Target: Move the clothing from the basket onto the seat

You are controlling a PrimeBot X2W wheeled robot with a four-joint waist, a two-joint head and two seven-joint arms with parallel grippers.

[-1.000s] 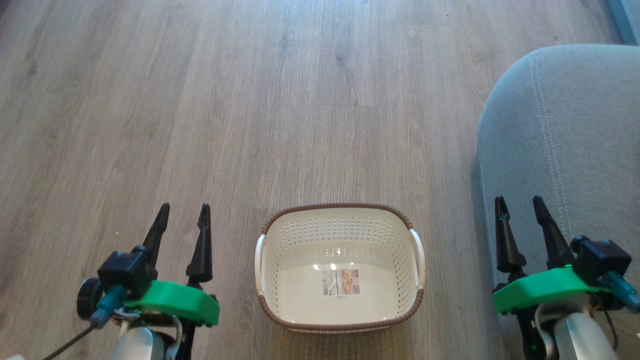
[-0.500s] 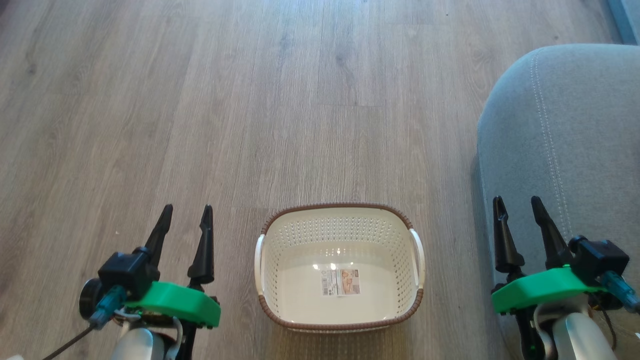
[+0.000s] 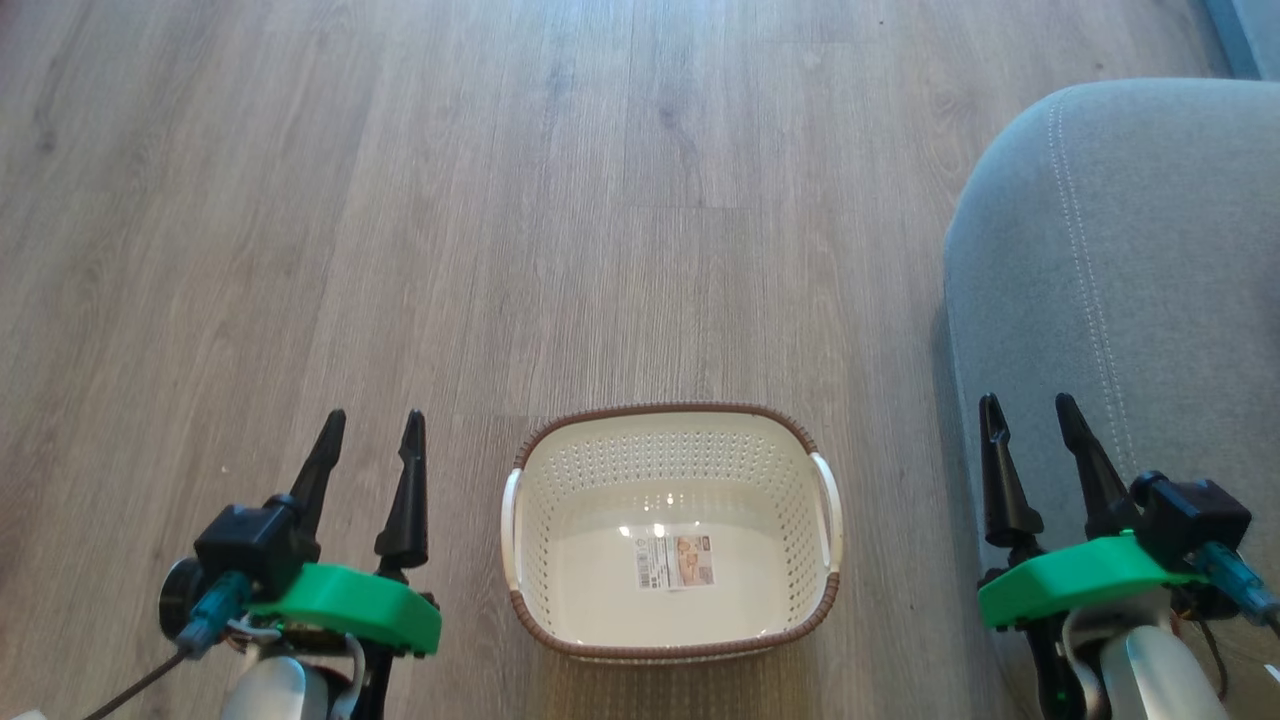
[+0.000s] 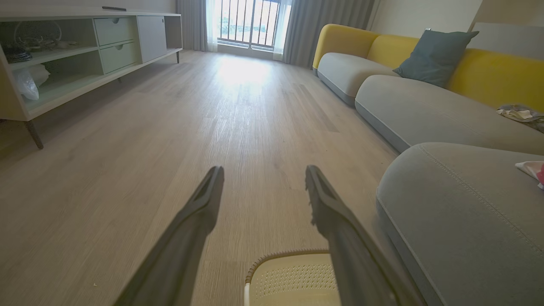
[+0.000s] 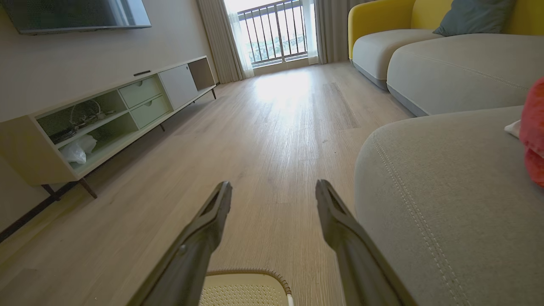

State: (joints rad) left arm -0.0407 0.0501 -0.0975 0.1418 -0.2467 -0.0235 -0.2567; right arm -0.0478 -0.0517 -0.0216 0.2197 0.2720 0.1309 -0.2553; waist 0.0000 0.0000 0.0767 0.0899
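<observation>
The cream basket (image 3: 530, 600) stands on the wood floor between my two arms, holding no clothing, its label sticker showing on the bottom. The grey seat (image 3: 1130, 250) rises at the right. Red and white clothing (image 5: 534, 131) lies on the seat at the right edge of the right wrist view; a small bit of the clothing (image 4: 533, 170) also peeks in on the seat in the left wrist view. My left gripper (image 3: 372, 440) hovers left of the basket, open with nothing in it. Open too, my right gripper (image 3: 1028, 420) hangs over the seat's near edge.
A low media cabinet (image 5: 106, 114) with shelves and drawers runs along the left wall under a television (image 5: 76, 15). A grey and yellow sofa (image 4: 425, 93) with a dark cushion (image 4: 435, 57) lines the right side. A window with curtains (image 4: 250, 21) closes the far end.
The head camera has shifted slightly, so basket and seat sit a little further left. Both grippers stay open in nearly the same places.
</observation>
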